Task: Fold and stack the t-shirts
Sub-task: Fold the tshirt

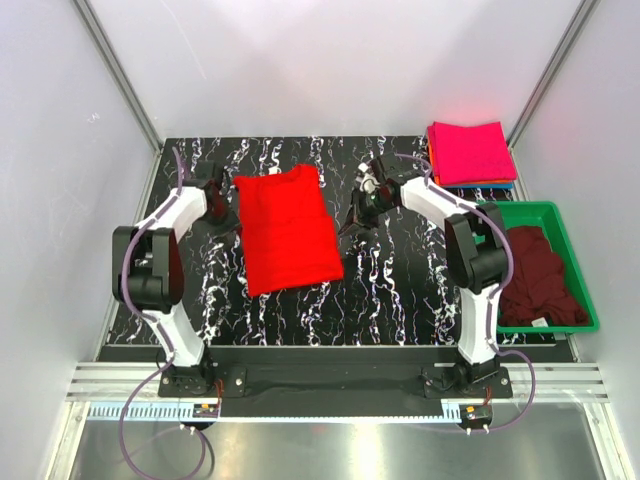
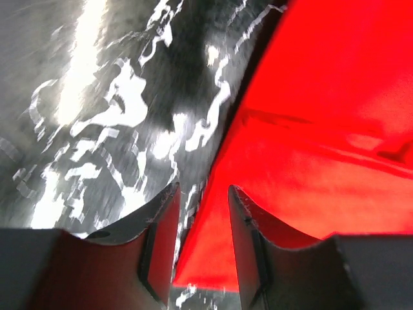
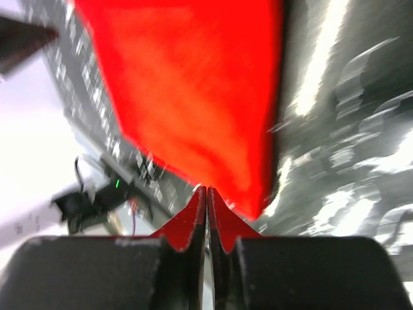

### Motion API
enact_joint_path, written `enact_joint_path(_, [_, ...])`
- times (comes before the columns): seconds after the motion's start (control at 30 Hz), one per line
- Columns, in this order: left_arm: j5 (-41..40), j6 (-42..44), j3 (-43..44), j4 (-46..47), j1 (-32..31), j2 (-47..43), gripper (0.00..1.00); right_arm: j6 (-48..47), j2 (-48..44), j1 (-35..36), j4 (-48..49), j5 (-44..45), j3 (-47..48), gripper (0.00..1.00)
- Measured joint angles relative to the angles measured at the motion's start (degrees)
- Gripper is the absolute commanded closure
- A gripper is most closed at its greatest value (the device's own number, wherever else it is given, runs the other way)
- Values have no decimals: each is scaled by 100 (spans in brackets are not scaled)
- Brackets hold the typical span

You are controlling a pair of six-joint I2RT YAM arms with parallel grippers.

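A bright red t-shirt point(image 1: 287, 228), folded into a rough rectangle, lies flat on the black marbled table point(image 1: 400, 290). My left gripper point(image 1: 226, 210) sits low at the shirt's left edge. In the left wrist view it point(image 2: 201, 194) is open, and the edge of the red t-shirt point(image 2: 322, 129) runs in the gap past its fingertips. My right gripper point(image 1: 354, 220) hovers just right of the shirt, apart from it. It point(image 3: 206, 188) is shut on nothing, with the red t-shirt point(image 3: 193, 84) ahead of it. A folded magenta t-shirt point(image 1: 470, 150) tops a stack at the back right. A dark maroon t-shirt point(image 1: 540, 275) lies crumpled in the bin.
The green plastic bin point(image 1: 575, 240) stands at the right edge of the table. Orange and blue folded cloth point(image 1: 490, 184) shows under the magenta shirt. White walls and metal frame posts point(image 1: 120, 75) enclose the table on three sides.
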Motion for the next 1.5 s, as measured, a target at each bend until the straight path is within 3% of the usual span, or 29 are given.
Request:
enact_joint_path(0.17, [205, -48, -348, 68, -199, -1082, 60, 140, -323, 470, 345, -476, -616, 89])
enact_joint_path(0.33, [1255, -597, -2033, 1239, -752, -2389, 62, 245, -35, 693, 754, -1047, -940, 87])
enact_joint_path(0.57, [1950, -1443, -4037, 1910, -981, -2455, 66, 131, 308, 715, 994, -1143, -1526, 87])
enact_joint_path(0.83, [1611, -1458, -4054, 1609, -986, -2699, 64, 2, 212, 715, 940, -1040, -1832, 81])
enact_joint_path(1.0, [1115, -1331, -3783, 881, -973, -2964, 48, 48, -313, 715, 570, -468, -1878, 61])
enact_joint_path(1.07, [999, -1272, -3755, 713, -861, -3228, 48, 92, -621, 715, 446, -232, -1926, 48])
enact_joint_path(1.17, [1008, -1169, -3775, 706, -476, -3414, 48, 111, -922, 713, 400, 55, -1947, 40])
enact_joint_path(1.5, [1729, -942, -4170, 1633, -293, -2990, 45, 37, -564, 647, 295, 299, -1926, 37])
